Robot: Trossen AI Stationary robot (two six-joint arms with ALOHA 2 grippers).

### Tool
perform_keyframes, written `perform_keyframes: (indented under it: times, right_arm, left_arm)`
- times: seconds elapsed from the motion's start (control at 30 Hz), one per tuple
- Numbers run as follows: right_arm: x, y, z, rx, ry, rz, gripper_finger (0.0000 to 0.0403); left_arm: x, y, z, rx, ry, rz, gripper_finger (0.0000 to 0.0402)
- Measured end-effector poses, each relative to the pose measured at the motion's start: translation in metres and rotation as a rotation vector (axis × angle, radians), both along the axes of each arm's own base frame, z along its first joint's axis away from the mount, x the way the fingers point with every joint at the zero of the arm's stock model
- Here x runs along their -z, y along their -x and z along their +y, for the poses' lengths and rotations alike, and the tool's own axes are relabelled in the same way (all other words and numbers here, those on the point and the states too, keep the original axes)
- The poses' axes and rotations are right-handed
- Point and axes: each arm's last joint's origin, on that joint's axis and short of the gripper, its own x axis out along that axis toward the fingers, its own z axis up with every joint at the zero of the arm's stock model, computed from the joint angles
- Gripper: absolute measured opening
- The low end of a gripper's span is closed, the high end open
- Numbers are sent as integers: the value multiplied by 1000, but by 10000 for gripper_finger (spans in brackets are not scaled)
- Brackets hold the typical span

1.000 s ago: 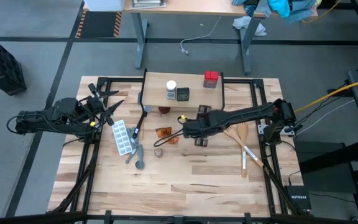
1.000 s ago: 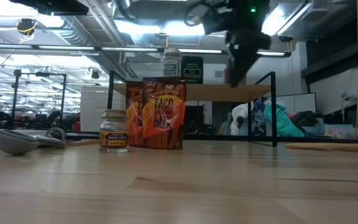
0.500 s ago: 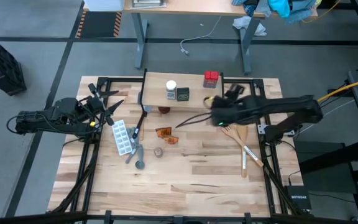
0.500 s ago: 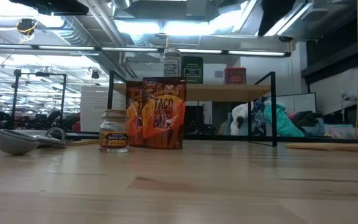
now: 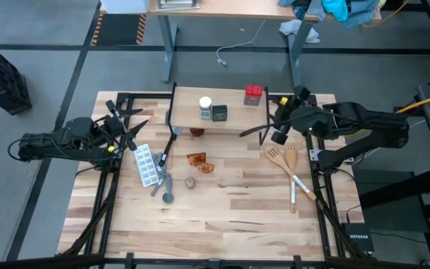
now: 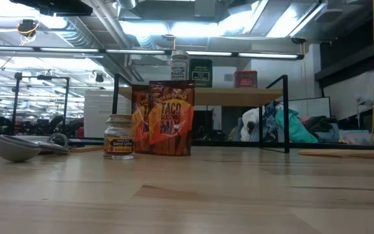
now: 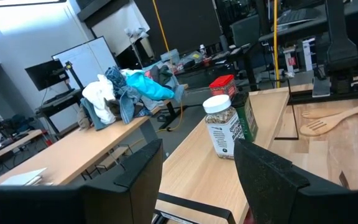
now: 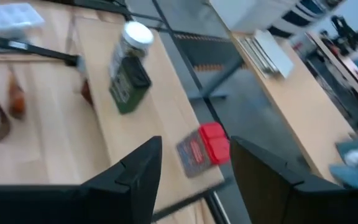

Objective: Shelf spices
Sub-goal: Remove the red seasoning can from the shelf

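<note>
The shelf [image 5: 219, 118] stands at the table's far middle. On it stand a white-capped jar [image 5: 205, 107], a dark tin [image 5: 219, 113] and a red-topped box [image 5: 254, 94]. Two orange packets [image 5: 198, 161] and a small brown-capped jar [image 5: 190, 182] stand on the table in front of the shelf. My right gripper [image 5: 278, 121] hovers open beside the shelf's right end, with nothing between its fingers; its wrist view looks down on the red-topped box [image 8: 204, 148]. My left gripper [image 5: 131, 127] waits open at the table's left edge, facing the white-capped jar [image 7: 219, 127].
A pale grey tray [image 5: 148, 164] and a grey utensil [image 5: 166, 190] lie left of the packets. Wooden spatulas [image 5: 290, 168] lie near the right edge. A small brown thing [image 5: 196, 132] sits under the shelf. The near half of the table [image 5: 222, 224] is bare wood.
My right gripper has risen and drawn back from over the table's middle toward the right edge, past the shelf's right end, and has tipped up from steeply downward. Its fingers stay open. The red-topped box stays on the shelf.
</note>
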Motion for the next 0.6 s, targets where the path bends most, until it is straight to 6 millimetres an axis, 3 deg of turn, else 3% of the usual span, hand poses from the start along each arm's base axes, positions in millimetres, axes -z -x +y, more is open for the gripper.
perform_keyframes:
  times: [0.1, 0.27, 0.6]
  right_arm:
    - [7, -5, 1, -62, 7, -31, 195]
    - [36, -11, -14, -235, -18, -105, 195]
    - [83, 21, -73, -288, -108, -326, 195]
  left_arm:
    - [0, 0, 0, 0, 0, 0, 191]
    - [0, 0, 0, 0, 0, 0, 191]
    - [0, 0, 0, 0, -3, 1, 191]
